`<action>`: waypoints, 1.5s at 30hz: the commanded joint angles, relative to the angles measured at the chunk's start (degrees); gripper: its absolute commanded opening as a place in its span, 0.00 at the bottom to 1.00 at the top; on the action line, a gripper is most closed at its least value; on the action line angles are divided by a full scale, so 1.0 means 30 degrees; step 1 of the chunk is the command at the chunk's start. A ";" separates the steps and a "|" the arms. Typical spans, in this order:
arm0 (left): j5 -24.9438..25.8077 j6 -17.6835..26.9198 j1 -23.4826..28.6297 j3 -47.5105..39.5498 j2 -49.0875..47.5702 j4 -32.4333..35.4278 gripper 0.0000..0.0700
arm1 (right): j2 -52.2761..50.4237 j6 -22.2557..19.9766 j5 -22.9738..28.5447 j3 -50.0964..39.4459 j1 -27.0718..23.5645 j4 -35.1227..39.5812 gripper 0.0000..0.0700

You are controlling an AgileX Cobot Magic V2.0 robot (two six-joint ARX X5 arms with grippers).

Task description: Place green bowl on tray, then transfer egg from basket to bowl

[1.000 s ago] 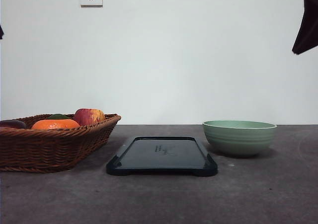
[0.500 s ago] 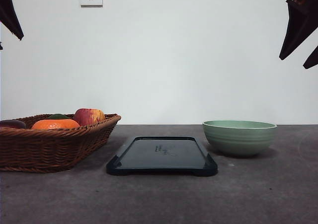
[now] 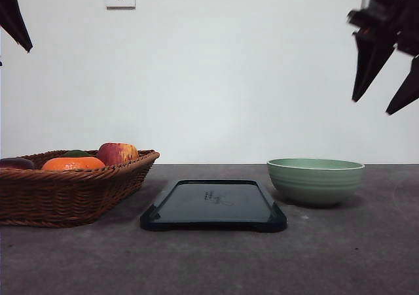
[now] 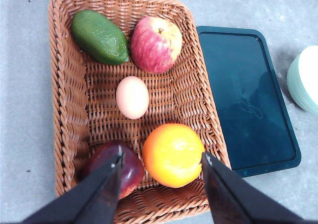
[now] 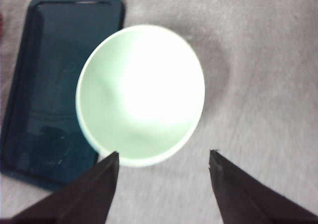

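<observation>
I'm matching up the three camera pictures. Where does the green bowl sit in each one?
Front view: green bowl on the table, right of the tray.
Left wrist view: only a sliver of it at the right edge, past the tray.
Right wrist view: centre of the picture, beside the tray.
Shared landmark: the tray.

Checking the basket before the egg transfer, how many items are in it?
5: avocado and apple at one end, egg in the middle, orange and a dark red fruit at the other.
</observation>
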 commanded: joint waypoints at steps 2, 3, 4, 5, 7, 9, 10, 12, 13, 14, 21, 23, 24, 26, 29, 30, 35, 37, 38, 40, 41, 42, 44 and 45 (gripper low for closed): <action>0.0058 0.0255 -0.0015 0.0466 0.0168 0.0221 0.44 | 0.1428 -0.0393 0.0415 0.0986 0.0029 0.0032 0.51; 0.0058 0.0255 -0.0015 0.0466 0.0168 0.0238 0.44 | 0.1826 -0.0469 0.0696 0.1207 0.0029 0.0036 0.51; 0.0058 0.0245 -0.0015 0.0466 0.0168 0.0347 0.44 | 0.2277 -0.0602 0.0995 0.1454 0.0029 0.0027 0.51; 0.0058 0.0191 -0.0015 0.0466 0.0168 0.0488 0.44 | 0.2688 -0.0694 0.1255 0.1678 0.0029 0.0027 0.51; 0.0058 -0.0021 -0.0015 0.0466 0.0168 0.0849 0.44 | 0.3391 -0.0748 0.1477 0.2049 0.0029 0.0046 0.51; 0.0058 -0.0094 -0.0022 0.0466 0.0168 0.1121 0.44 | 0.4001 -0.0750 0.1448 0.2349 0.0029 0.0051 0.51; 0.0058 -0.0095 -0.0017 0.0466 0.0168 0.1176 0.44 | 0.4223 -0.0769 0.1433 0.2437 0.0029 0.0079 0.51; 0.0058 -0.0095 -0.0022 0.0466 0.0168 0.1219 0.44 | 0.4606 -0.0794 0.1388 0.2506 0.0029 0.0304 0.51; 0.0058 -0.0095 -0.0017 0.0466 0.0168 0.1219 0.44 | 0.4765 -0.0794 0.1375 0.2506 0.0034 0.0427 0.51; 0.0058 -0.0095 -0.0015 0.0466 0.0168 0.1219 0.44 | 0.4927 -0.0796 0.1371 0.2506 0.0047 0.0541 0.51; 0.0058 -0.0095 -0.0015 0.0466 0.0168 0.1248 0.44 | 0.6075 -0.0808 0.1317 0.2506 0.0087 0.1003 0.51; 0.0058 -0.0100 -0.0015 0.0466 0.0168 0.1300 0.44 | 0.6385 -0.0816 0.1221 0.2506 0.0111 0.1075 0.49; 0.0058 -0.0095 -0.0015 0.0466 0.0168 0.1346 0.44 | 0.6532 -0.0816 0.1161 0.2506 0.0143 0.1098 0.46; 0.0058 -0.0102 -0.0015 0.0466 0.0168 0.1502 0.44 | 0.6746 -0.0836 0.1160 0.2506 0.0160 0.1129 0.34; 0.0058 -0.0095 -0.0015 0.0466 0.0168 0.1634 0.44 | 0.6807 -0.0887 0.1168 0.2506 0.0200 0.1216 0.16; 0.0058 -0.0095 -0.0015 0.0466 0.0168 0.1634 0.44 | 0.6807 -0.0882 0.1164 0.2506 0.0237 0.1277 0.11; 0.0053 -0.0087 -0.0015 0.0466 0.0175 0.1651 0.44 | 0.6792 -0.0865 0.0781 0.2518 0.0274 0.0982 0.00; 0.0054 -0.0083 -0.0015 0.0466 0.0175 0.1661 0.44 | 0.6764 -0.0808 0.0726 0.2650 0.0293 0.0760 0.00; 0.0051 -0.0080 -0.0015 0.0466 0.0175 0.1674 0.44 | 0.6754 -0.0777 0.0726 0.2833 0.0310 0.0452 0.00; 0.0051 -0.0080 -0.0015 0.0466 0.0175 0.1742 0.44 | 0.6753 -0.0777 0.0735 0.3473 0.0377 -0.0526 0.00; 0.0051 -0.0080 -0.0015 0.0466 0.0175 0.1784 0.44 | 0.6753 -0.0782 0.0738 0.3889 0.0428 -0.1084 0.00; 0.0051 -0.0080 -0.0015 0.0466 0.0175 0.1821 0.44 | 0.6749 -0.0786 0.0734 0.4330 0.0484 -0.1640 0.00; 0.0051 -0.0080 -0.0015 0.0466 0.0184 0.1975 0.44 | 0.6751 -0.0809 0.0743 0.5516 0.0677 -0.2964 0.00; 0.0051 -0.0080 -0.0015 0.0466 0.0189 0.2031 0.44 | 0.6755 -0.0809 0.0748 0.6109 0.0807 -0.3553 0.00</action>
